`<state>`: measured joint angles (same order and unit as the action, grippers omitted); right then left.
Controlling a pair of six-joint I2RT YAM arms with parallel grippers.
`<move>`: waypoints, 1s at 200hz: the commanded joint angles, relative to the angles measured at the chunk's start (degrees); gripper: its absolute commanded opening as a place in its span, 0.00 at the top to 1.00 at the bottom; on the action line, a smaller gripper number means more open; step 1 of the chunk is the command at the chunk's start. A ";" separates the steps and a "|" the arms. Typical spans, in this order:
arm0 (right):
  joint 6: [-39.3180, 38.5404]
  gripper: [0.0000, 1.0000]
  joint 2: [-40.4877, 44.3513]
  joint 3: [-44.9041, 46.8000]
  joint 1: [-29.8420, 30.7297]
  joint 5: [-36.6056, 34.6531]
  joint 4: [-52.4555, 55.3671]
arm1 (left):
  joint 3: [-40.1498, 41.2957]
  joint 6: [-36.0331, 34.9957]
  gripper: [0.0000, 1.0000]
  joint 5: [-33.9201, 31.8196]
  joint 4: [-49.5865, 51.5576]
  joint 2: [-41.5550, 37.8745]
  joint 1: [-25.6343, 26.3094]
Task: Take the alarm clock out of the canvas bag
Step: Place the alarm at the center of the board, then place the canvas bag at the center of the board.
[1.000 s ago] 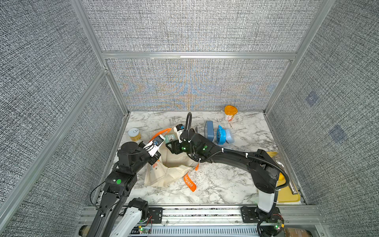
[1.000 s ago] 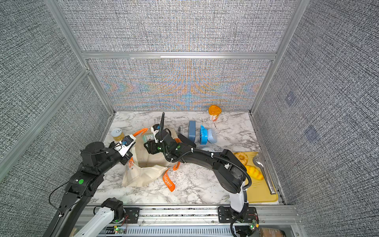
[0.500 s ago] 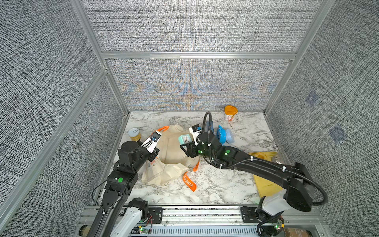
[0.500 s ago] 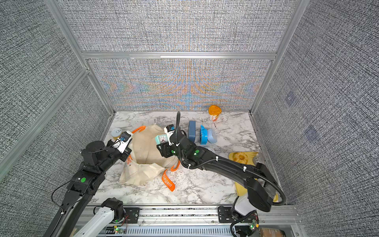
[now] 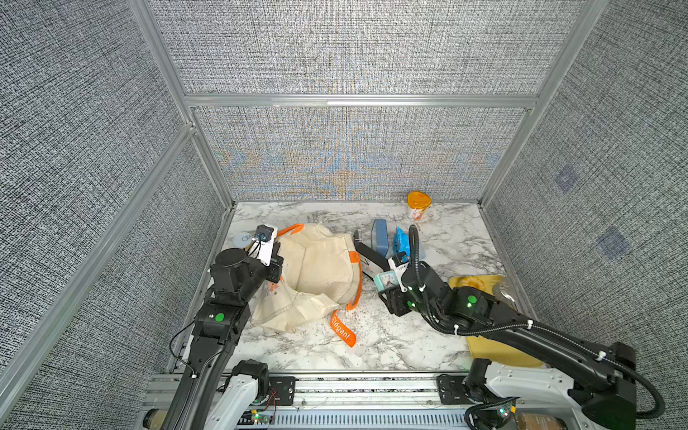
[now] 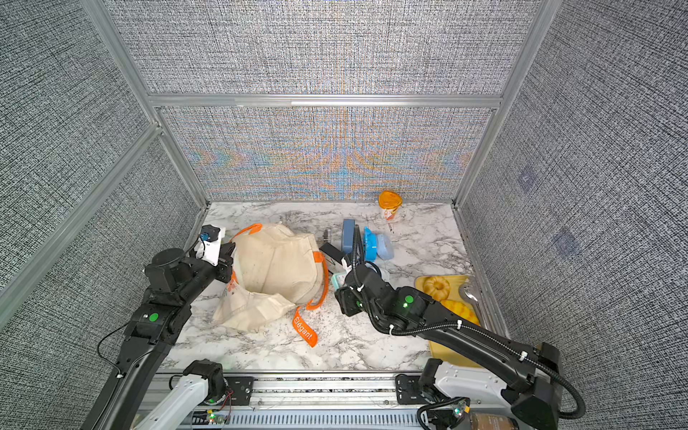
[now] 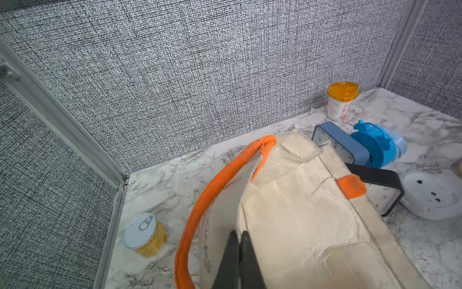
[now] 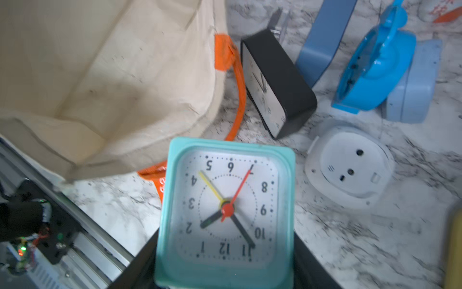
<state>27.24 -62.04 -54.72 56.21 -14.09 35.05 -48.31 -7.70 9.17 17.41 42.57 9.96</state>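
"Alarm clock (image 8: 225,207) out of the canvas bag (image 5: 320,275) yet?"

"Yes. A second ago the right hand (image 5: 391,287) was deep in the bag's mouth. Now it has drawn back toward the middle of the tabletop (image 5: 391,335), and the teal clock has come with it, dial turned to the wrist camera."

"Gripped how?"

"The fingers (image 8: 307,270) are closed partway, one on each side of the case, at the twelve o'clock end. Marble shows between the case and the bag's rim, so the clock is clear of the cloth."

"Resting on anything?"

"It looks lifted off the marble, though I can't tell how high. It hangs between the bag and the yellow tray (image 5: 487,348) at the right edge, near a black clock (image 8: 277,82) and a white round clock (image 8: 350,165) lying face down."

"And the left hand (image 7: 238,247)?"

"Pinched fully shut on the bag's rim, just beside the orange handle (image 7: 212,195), over by the left edge."

"So where does that leave us?"

"The removal itself is done, I'd say. What's left is to set the clock down on a bare patch. The other clocks crowd the far side, so the near middle looks safest. After that the left hand can let the canvas go."
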 commanded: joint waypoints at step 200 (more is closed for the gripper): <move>-10.66 0.26 -21.15 10.20 -9.67 3.29 -12.22 | -1.64 25.58 1.00 4.68 -13.04 3.74 -2.56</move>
<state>15.77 -84.79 -44.66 46.50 -9.78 23.66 -50.28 14.15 14.92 10.83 45.74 7.40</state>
